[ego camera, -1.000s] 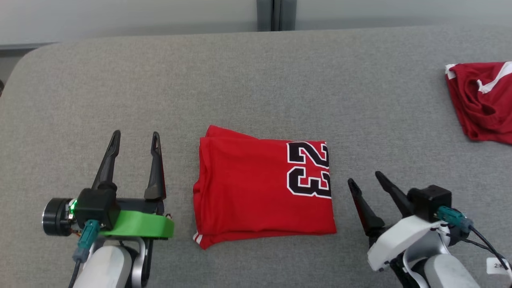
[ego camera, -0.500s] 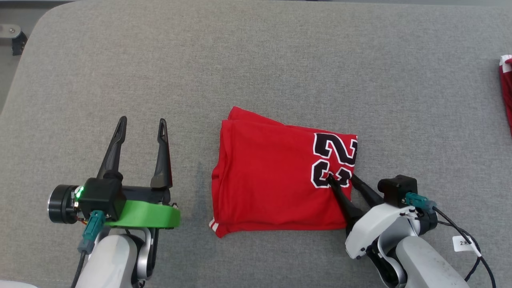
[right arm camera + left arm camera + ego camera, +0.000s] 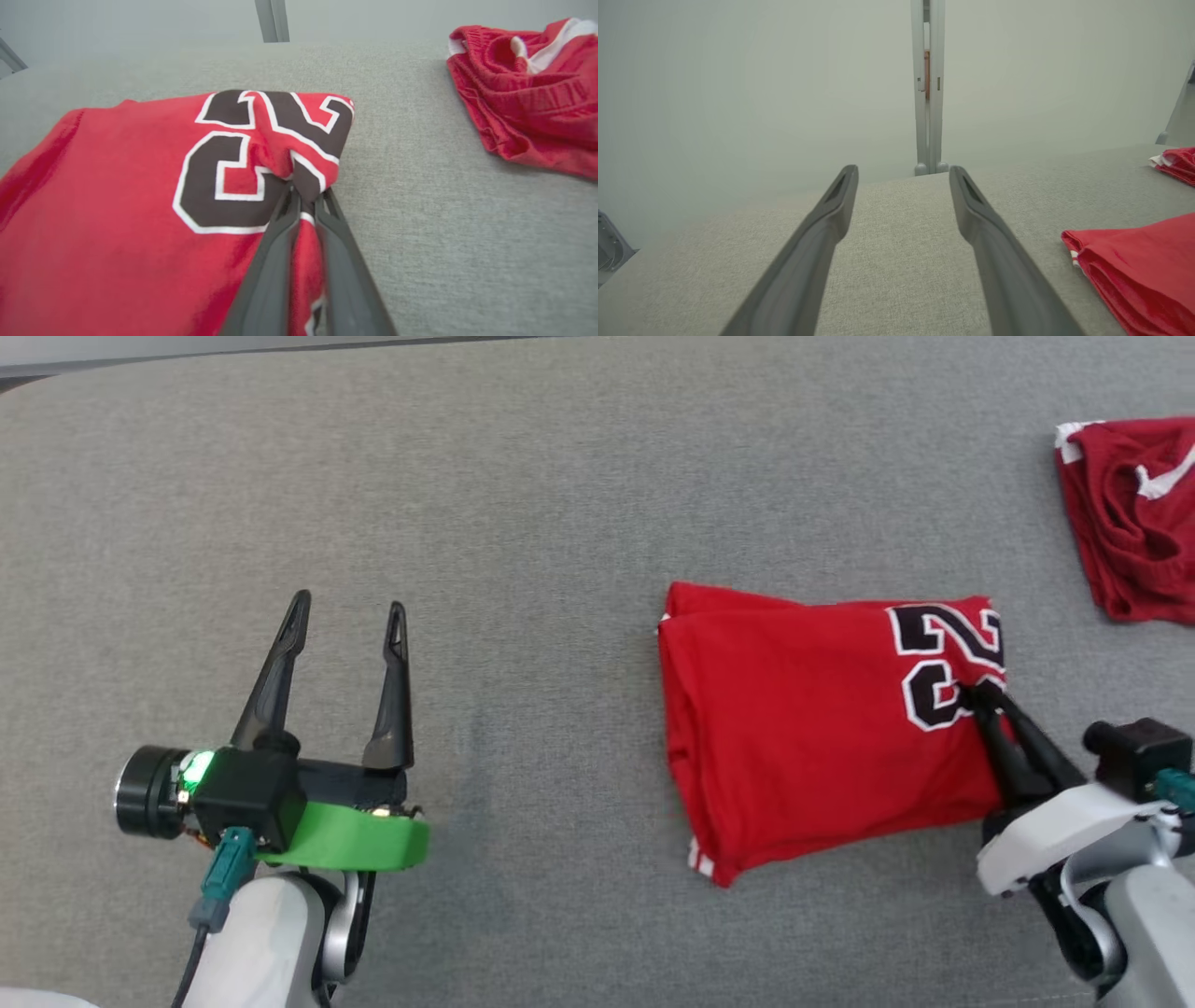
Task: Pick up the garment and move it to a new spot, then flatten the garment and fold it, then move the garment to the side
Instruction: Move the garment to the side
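Right gripper (image 3: pixel 982 693) pinched the numbered edge of the folded garment (image 3: pixel 794 728), which lay mostly to its left on the desk (image 3: pixel 560 476) (left gripper (image 3: pixel 347 609) spread, idle); the move-aside step seemed in hand, and the next move would call for a sideways drag without undoing the folds.

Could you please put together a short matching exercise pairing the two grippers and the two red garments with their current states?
Things:
1. left gripper
2. right gripper
3. red jersey
4. dark red garment

States:
A. crumpled, white trim showing
B. open, holding nothing
C. folded, number on top
D. shut, pinching cloth

Pairs: 1-B, 2-D, 3-C, 4-A
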Robot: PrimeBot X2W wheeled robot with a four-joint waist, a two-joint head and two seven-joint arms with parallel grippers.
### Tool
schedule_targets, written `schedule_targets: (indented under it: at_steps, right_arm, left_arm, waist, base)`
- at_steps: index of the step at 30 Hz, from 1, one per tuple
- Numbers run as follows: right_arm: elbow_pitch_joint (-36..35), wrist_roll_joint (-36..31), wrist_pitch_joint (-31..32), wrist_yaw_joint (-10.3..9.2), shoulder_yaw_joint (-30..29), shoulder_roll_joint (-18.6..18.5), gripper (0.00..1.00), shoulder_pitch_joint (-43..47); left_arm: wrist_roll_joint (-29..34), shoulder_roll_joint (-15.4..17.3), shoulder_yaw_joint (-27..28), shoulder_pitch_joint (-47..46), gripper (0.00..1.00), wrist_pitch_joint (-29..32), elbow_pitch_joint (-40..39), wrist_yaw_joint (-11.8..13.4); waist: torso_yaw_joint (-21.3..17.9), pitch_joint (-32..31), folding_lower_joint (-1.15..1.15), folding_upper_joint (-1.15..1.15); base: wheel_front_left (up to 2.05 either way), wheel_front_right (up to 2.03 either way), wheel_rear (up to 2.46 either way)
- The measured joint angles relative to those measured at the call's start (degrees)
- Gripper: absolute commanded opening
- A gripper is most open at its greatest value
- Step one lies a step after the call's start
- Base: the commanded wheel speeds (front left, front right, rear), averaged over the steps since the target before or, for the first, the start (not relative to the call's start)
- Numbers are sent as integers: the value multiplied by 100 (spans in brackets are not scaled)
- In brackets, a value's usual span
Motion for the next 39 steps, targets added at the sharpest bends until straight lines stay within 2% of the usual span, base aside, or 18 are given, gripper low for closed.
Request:
schedule_targets:
  at_steps: [4,8,13,19,22,26,27,28,29,35,39]
  right_arm:
    - [-100,-12,102,0,-369,-137,0,-298]
    - [18,-5,151,0,-563,-308,0,-985]
    - [492,82,88,0,-898,-738,0,-1973]
    - [1203,157,-92,0,-1684,-1281,0,-2724]
    - [1535,169,-163,0,-1994,-1441,0,-2953]
    - [2026,250,-253,0,-2107,-1521,0,-3201]
    - [2167,283,-266,0,-2103,-1522,16,-3260]
    - [2282,290,-320,0,-2095,-1521,55,-3300]
    - [2343,268,-403,0,-2092,-1519,100,-3313]
    - [2271,58,-608,0,-2154,-1272,100,-3134]
    - [1394,-238,-615,0,-2405,-772,100,-2508]
  left_arm:
    - [129,-37,-154,-257,100,0,-132,-145]
    - [298,-26,-352,-502,100,1,-238,-304]
    - [470,-24,-641,-911,100,92,-452,-488]
    - [695,-42,-955,-1295,100,188,-636,-657]
    - [748,-54,-1029,-1397,100,229,-702,-679]
    - [784,-40,-1070,-1490,100,280,-793,-698]
    - [790,-22,-1067,-1493,100,289,-803,-697]
    - [792,-13,-1066,-1493,100,298,-806,-691]
    - [792,1,-1049,-1493,100,319,-808,-673]
    - [715,60,-900,-1386,100,303,-716,-513]
    - [566,57,-754,-1092,100,227,-536,-357]
  waist:
    - [-241,184,0,0]
    - [-435,488,0,0]
    - [-616,936,0,0]
    - [-715,1472,0,0]
    - [-733,1709,0,0]
    - [-756,1972,0,0]
    - [-767,2027,0,0]
    - [-781,2071,0,0]
    - [-801,2101,0,0]
    - [-928,2044,1,0]
    - [-994,1795,1,0]
  base:
    - [0,0,0]
    - [0,0,0]
    - [0,0,0]
    - [0,0,0]
    - [0,0,0]
    - [0,0,0]
    - [0,0,0]
    - [0,0,0]
    - [0,0,0]
    - [0,0,0]
    - [0,0,0]
